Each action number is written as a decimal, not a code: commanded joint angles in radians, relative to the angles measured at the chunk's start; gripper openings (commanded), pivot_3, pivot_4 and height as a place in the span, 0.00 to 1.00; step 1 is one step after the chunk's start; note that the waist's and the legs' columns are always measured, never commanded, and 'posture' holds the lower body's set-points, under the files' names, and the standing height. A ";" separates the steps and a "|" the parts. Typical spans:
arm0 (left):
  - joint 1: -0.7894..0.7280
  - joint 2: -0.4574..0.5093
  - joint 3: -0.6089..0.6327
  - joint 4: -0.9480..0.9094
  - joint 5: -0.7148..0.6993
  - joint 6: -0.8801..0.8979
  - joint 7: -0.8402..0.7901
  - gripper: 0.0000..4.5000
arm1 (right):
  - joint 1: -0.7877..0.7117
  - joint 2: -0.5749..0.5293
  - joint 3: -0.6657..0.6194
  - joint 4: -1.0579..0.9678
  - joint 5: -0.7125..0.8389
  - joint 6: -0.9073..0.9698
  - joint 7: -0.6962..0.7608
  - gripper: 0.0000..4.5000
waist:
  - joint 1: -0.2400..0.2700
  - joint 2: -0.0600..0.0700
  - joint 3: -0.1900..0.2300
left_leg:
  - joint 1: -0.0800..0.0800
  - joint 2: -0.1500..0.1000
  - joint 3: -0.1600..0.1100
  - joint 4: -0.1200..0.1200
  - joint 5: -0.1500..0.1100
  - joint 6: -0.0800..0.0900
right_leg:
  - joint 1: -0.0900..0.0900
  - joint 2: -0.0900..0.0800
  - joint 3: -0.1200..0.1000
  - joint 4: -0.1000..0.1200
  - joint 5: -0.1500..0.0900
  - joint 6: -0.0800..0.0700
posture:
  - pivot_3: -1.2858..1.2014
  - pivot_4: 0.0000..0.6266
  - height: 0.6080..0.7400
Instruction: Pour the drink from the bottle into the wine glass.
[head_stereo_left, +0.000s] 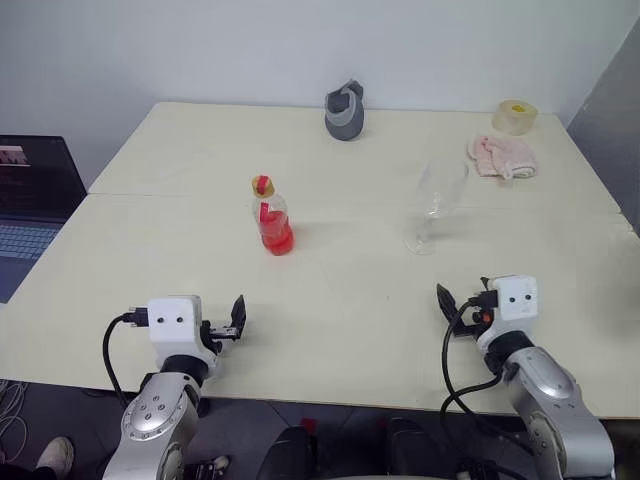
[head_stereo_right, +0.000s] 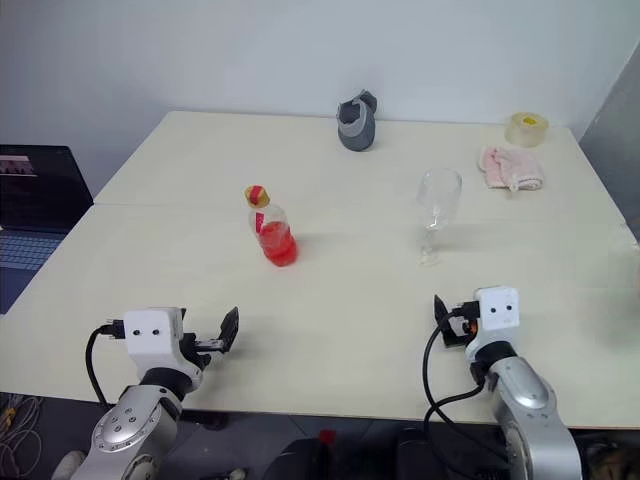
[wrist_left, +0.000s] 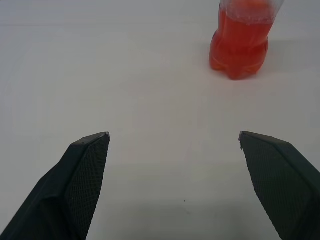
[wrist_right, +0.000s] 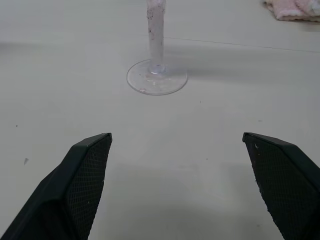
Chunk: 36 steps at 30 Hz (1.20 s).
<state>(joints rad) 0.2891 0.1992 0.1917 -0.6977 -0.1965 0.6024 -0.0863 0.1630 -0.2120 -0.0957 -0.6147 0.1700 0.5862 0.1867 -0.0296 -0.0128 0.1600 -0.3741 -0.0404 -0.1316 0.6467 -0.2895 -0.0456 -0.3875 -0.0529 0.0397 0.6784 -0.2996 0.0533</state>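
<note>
Table (head_stereo_left: 330, 330) w/ bottle (head_stereo_left: 272, 222) mid-left, upright, cap on; glass (head_stereo_right: 436, 213) mid-right, well apart. Left gripper (wrist_left: 172, 145) and right gripper (wrist_right: 175, 145) near front edge, both spread wide, holding nothing. Prob best: grab bottle low on body w/ left, steady stem w/ right, uncap before tipping.

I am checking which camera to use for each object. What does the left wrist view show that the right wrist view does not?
Left wrist view: the lower part of the bottle with its red drink, standing ahead of the open left end effector.
Right wrist view: the stem and foot of the glass, a pink cloth at the edge, ahead of the open right end effector.
Both: two black fingers spread wide over the pale table, holding nothing.
</note>
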 joint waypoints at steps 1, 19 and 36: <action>0.001 0.015 -0.005 -0.041 0.017 -0.006 -0.002 0.99 | -0.009 0.000 -0.004 -0.040 0.013 -0.014 0.000 1.00 | 0.000 0.000 0.000 | 0.000 0.000 0.000 0.000 0.000 0.000 | 0.000 0.000 0.000 0.000 0.000 0.000 | 0.52 0.24 1.00; -0.024 0.007 0.005 -0.019 0.008 -0.042 -0.010 0.99 | -0.018 -0.016 0.002 -0.025 0.019 -0.033 0.020 1.00 | 0.000 0.000 0.000 | 0.000 0.000 0.000 0.000 0.000 0.000 | 0.000 0.000 0.000 0.000 0.000 0.000 | 0.52 0.24 1.00; -0.214 0.141 0.055 0.278 -0.079 -0.195 -0.239 0.99 | -0.128 -0.200 0.045 0.068 0.295 -0.185 0.527 1.00 | -0.001 -0.001 0.001 | 0.001 0.000 0.000 0.000 0.000 0.001 | 0.002 0.000 -0.001 0.000 0.000 0.000 | 0.52 0.24 1.00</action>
<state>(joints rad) 0.0932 0.3232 0.2451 -0.4391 -0.2769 0.4556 -0.2968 0.0529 -0.3960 -0.0712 -0.5435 0.4549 0.4593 0.6591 -0.0301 -0.0137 0.1605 -0.3725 -0.0404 -0.1317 0.6467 -0.2898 -0.0448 -0.3857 -0.0526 0.0387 0.6781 -0.2995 0.0532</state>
